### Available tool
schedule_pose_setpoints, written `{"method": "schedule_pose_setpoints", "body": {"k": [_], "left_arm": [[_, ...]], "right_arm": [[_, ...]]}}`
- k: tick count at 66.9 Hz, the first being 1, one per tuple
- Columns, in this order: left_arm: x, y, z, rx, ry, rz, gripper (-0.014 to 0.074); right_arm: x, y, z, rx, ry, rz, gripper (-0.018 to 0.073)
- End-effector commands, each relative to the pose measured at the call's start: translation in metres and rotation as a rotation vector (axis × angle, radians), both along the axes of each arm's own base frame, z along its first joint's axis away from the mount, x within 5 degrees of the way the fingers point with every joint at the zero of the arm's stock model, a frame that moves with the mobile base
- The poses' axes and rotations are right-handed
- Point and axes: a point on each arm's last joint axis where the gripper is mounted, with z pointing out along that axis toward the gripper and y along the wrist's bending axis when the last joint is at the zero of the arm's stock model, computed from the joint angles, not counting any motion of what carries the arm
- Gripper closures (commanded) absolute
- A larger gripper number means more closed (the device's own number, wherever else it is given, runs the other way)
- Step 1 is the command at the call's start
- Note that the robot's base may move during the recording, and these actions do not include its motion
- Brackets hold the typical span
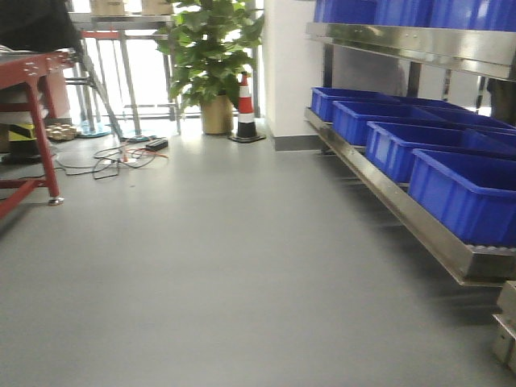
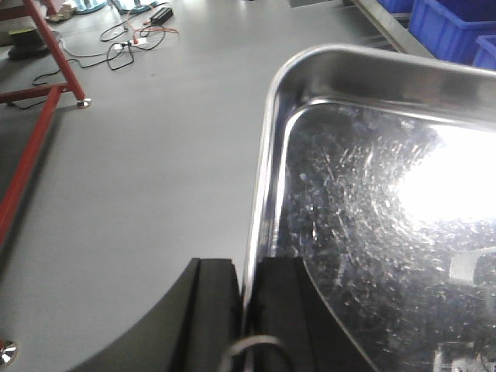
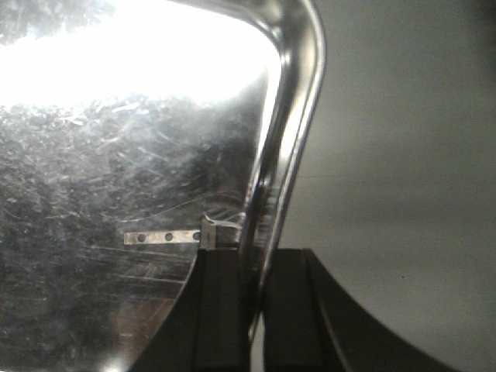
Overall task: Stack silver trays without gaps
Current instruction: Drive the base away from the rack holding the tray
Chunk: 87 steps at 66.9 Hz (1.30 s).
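The left gripper (image 2: 248,314) and right gripper (image 3: 254,306) are clamping opposite rims of the silver tray (image 2: 364,232), which is probably handling stiff, light and slippery.

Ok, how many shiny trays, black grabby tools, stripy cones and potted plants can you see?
Shiny silver steel tray: 1, seemingly the same in both wrist views
Black tools clamped on its rim: 2, left tool and right tool
Orange-and-white striped traffic cone: 1
Green leafy potted plant: 1
Total: 5
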Motion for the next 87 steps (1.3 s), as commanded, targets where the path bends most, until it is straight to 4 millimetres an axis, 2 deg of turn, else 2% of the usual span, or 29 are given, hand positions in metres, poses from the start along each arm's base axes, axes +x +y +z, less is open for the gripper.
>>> {"method": "schedule_pose_setpoints", "body": {"k": [1,87], "left_arm": [[0.0015,0.0001,0.0082,0.007,-0.078,-0.005,0.0613],[0.0015,0.0001,0.0082,0.007,-0.078,-0.005,0.0613]], "right_arm": [[-0.0029,0.0022,0.0020,-0.001,0.000,0.038,0.0583],[-0.0029,0.0022,0.0020,-0.001,0.000,0.038,0.0583]]}}
